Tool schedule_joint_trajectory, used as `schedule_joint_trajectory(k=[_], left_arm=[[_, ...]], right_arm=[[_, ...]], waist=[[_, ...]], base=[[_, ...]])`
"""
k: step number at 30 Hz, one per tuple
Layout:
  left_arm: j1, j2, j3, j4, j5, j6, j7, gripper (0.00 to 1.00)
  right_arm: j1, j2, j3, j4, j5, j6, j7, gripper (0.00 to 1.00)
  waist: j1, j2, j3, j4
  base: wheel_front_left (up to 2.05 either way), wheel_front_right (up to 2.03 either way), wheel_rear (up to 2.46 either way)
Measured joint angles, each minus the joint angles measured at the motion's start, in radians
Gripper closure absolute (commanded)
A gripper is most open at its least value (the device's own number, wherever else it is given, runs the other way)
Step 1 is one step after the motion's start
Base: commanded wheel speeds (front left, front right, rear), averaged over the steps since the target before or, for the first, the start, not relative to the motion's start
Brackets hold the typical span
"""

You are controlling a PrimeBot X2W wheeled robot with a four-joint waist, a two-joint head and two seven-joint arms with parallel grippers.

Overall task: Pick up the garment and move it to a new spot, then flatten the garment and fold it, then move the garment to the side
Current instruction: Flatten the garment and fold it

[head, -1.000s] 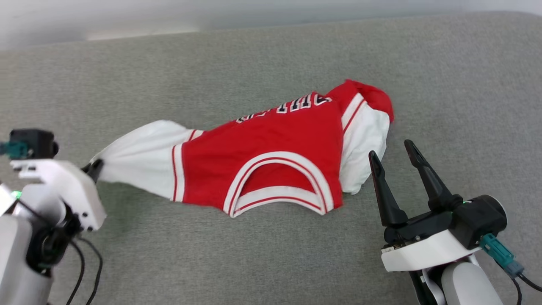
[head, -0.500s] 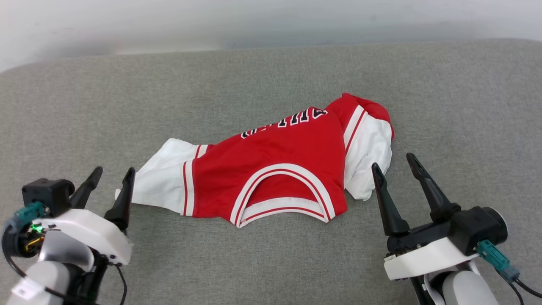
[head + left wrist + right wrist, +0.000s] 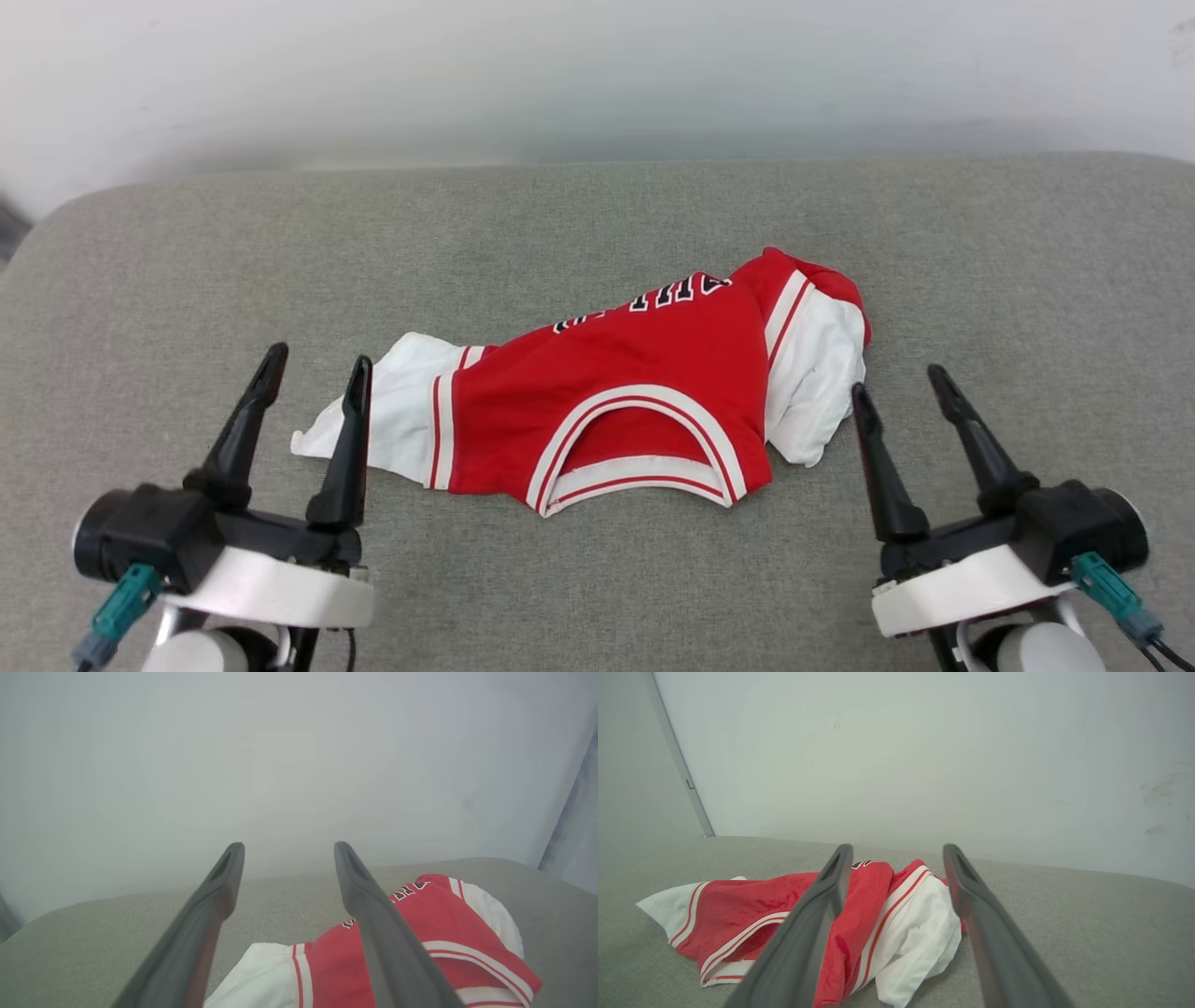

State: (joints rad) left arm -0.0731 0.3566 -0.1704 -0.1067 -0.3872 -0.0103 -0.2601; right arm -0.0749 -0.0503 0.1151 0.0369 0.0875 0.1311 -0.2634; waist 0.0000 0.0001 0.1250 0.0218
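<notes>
The garment [image 3: 644, 392] lies near the middle of the desk [image 3: 597, 233], which is covered in grey woven fabric and has a pale wall [image 3: 597, 75] behind it. The shirt is only partly flattened. Its red body is spread with the striped neckline facing the robot, and the black lettering runs along the far edge. One white sleeve stretches out flat toward the robot's left. The other white sleeve is bunched in a rumpled heap on the robot's right, with a fold of red cloth tucked behind it. The left end effector [image 3: 319, 357] is at the lower left with its two dark fingers spread wide and nothing between them. In the head view its inner finger crosses the tip of the outstretched sleeve, but it is well above the cloth and does not touch it. In the left wrist view this end effector [image 3: 288, 845] points over the garment [image 3: 420, 924] toward the wall, with the flat sleeve showing low between the fingers. The right end effector [image 3: 896, 379] is at the lower right, also spread and holding nothing, with its inner fingertip just beside the bunched sleeve. In the right wrist view its fingers [image 3: 898, 847] frame that crumpled white sleeve, and the rest of the garment [image 3: 752, 905] extends off to that view's left.
</notes>
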Motion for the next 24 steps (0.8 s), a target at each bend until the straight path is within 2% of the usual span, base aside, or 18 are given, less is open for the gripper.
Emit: schedule_joint_trajectory(k=[4, 7, 12, 18, 24], left_arm=[[0.046, -0.061, 0.041, -0.036, 0.042, -0.035, -0.002, 0.0], [0.051, -0.086, 0.065, -0.038, 0.067, -0.061, -0.002, 0.0], [0.049, -0.118, 0.095, -0.036, 0.093, -0.091, -0.002, 0.0], [0.025, -0.149, 0.1, -0.029, 0.112, -0.111, -0.002, 0.0], [0.001, -0.169, 0.089, -0.014, 0.118, -0.118, -0.003, 0.0]], right_arm=[[0.016, 0.0, -0.035, 0.033, -0.01, 0.0, 0.001, 0.0], [0.013, -0.021, -0.032, 0.063, 0.004, 0.0, 0.103, 0.0], [-0.056, -0.138, 0.0, 0.049, 0.056, 0.0, 0.442, 0.0], [-0.158, -0.241, 0.057, -0.011, 0.154, 0.0, 0.849, 0.0], [-0.246, -0.238, 0.071, -0.02, 0.193, 0.0, 1.098, 0.0]], waist=[[0.0, 0.0, -0.006, 0.012], [0.0, 0.0, -0.007, 0.02], [0.0, 0.0, 0.006, 0.031], [0.0, 0.0, 0.039, 0.052], [0.0, 0.0, 0.076, 0.089]], base=[[0.0, 0.0, 0.0], [0.0, 0.0, 0.0], [0.0, 0.0, 0.0], [0.0, 0.0, 0.0], [0.0, 0.0, 0.0]])
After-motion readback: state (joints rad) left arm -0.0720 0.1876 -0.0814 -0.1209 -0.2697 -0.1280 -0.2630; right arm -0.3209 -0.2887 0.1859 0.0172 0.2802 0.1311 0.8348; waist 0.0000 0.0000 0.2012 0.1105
